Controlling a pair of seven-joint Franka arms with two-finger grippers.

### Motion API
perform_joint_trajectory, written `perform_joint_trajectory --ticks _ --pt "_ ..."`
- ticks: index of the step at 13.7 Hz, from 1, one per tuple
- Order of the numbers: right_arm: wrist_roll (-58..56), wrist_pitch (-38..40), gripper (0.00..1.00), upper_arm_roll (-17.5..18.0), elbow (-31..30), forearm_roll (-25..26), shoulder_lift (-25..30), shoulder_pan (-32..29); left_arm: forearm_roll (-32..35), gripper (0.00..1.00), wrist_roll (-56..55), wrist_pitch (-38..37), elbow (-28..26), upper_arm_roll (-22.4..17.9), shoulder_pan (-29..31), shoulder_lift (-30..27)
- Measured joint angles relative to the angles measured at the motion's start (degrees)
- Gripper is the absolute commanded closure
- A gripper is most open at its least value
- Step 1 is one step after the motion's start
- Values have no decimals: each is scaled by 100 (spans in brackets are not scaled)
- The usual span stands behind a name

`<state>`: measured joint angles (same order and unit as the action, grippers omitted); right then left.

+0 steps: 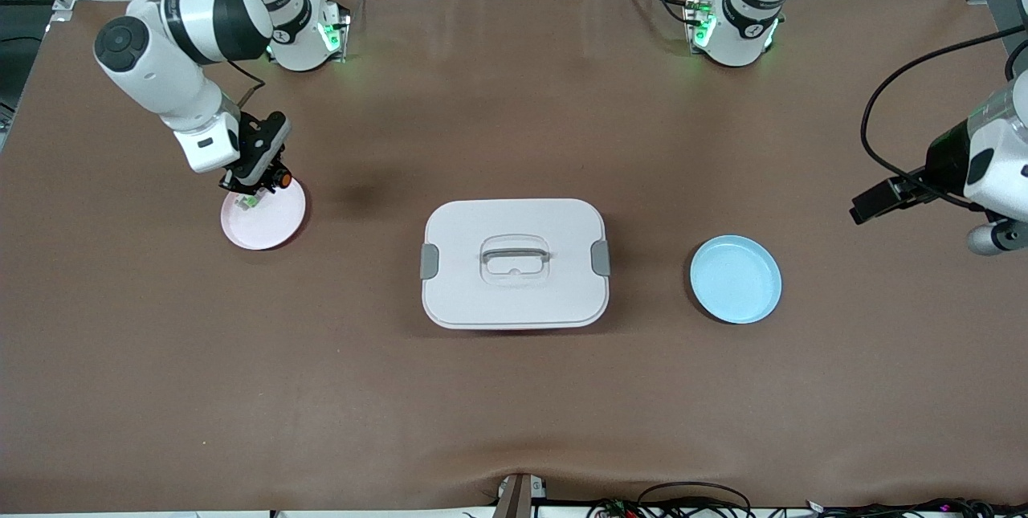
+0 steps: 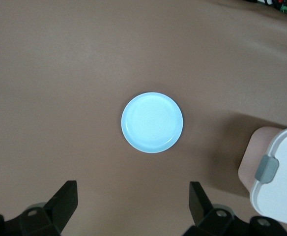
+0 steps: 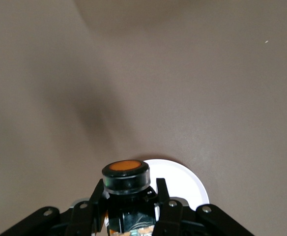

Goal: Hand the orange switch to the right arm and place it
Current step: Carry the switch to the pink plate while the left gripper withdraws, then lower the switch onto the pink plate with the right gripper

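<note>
The orange switch (image 1: pixel 279 178), a small black cylinder with a round orange face (image 3: pixel 126 174), hangs just over the edge of the pink plate (image 1: pixel 271 222) toward the right arm's end of the table. My right gripper (image 1: pixel 265 182) is shut on its body, one finger on each side (image 3: pixel 129 191). In the right wrist view the plate (image 3: pixel 185 183) shows pale under the switch. My left gripper (image 2: pixel 132 191) waits open and empty high over the table at the left arm's end (image 1: pixel 989 238), looking down on the blue plate (image 2: pixel 152 122).
The switch's grey-white and green back end hangs over the pink plate under the right gripper. A white lidded box with a handle (image 1: pixel 514 261) stands mid-table. The blue plate (image 1: pixel 735 278) lies beside it toward the left arm's end.
</note>
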<state>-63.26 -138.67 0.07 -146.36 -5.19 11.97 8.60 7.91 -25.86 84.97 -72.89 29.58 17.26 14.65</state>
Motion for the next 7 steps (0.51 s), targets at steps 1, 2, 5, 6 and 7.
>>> perform_joint_trajectory --ticks 1,2,5,6,7 --pt "-171 -268 100 0 -197 0 0 -11 0 0 236 -72 -16 -93 -64 -90" --pt "-306 -485 100 3 -349 0 1 -15 -2 0 506 -125 -62 -312 -228 -210" --pt "-738 -931 100 5 -635 1 1 -134 -194 0 957 -242 -312 -1343 -1093 -684" --pt "-887 -1103 100 5 -730 1 -7 -201 -305 0 1048 -262 -438 -1626 -1311 -847" --pt "-1028 -1334 100 5 -854 1 -32 -274 -371 0 1170 -269 -573 -1878 -1492 -997"
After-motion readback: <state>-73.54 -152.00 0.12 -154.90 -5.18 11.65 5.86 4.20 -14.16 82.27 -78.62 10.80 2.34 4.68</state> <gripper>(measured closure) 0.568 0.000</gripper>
